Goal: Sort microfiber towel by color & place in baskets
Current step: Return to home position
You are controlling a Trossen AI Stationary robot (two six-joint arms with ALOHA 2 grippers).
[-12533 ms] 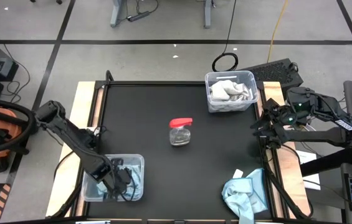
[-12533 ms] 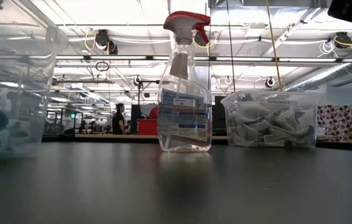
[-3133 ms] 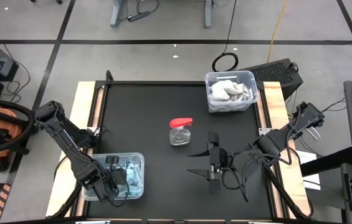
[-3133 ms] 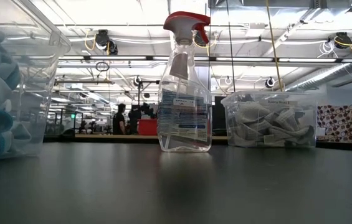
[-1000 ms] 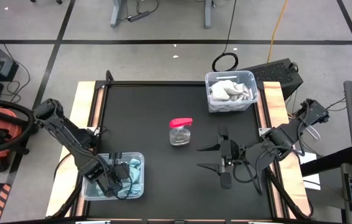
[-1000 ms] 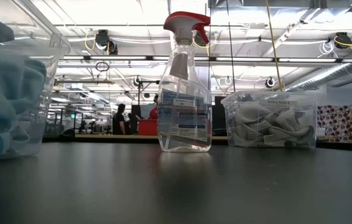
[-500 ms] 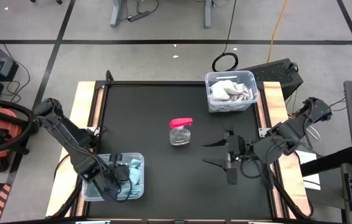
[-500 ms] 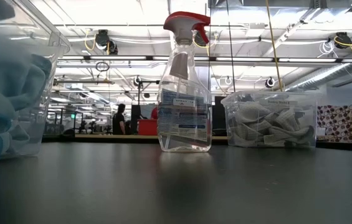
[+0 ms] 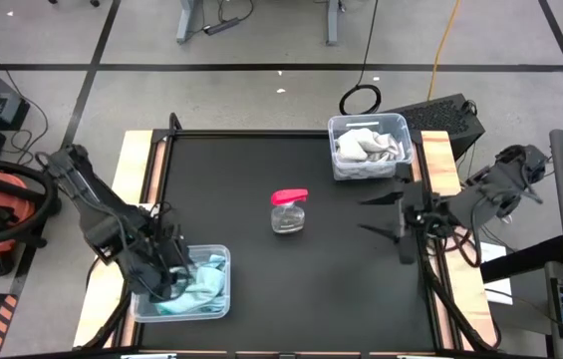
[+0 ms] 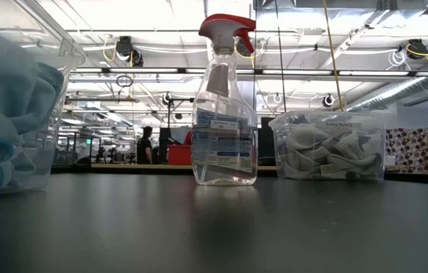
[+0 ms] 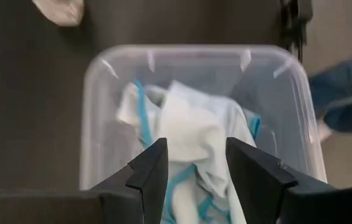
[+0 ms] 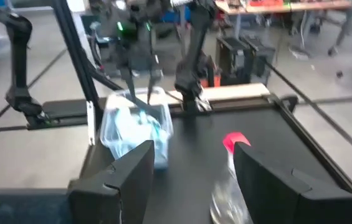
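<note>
The left gripper point(image 11: 194, 167) hangs with fingers parted and empty directly over the near basket point(image 11: 194, 50). The blue towel point(image 11: 191, 124) is heaped well below its tips, not touching. The right gripper point(image 9: 386, 216) is spread wide, holding nothing. The far basket point(image 9: 402, 128) of gray towels point(image 9: 366, 147) sits just beyond it, the spray bottle point(image 9: 288, 212) between both grippers.

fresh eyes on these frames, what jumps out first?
The clear spray bottle with the red trigger head, standing alone in the middle of the black table. Then two clear plastic tubs: one at the high view's lower left stuffed with light blue towels, the left pincer open above it, one at upper right holding gray-white towels. The right pincer hangs open at the table's right edge.
</note>
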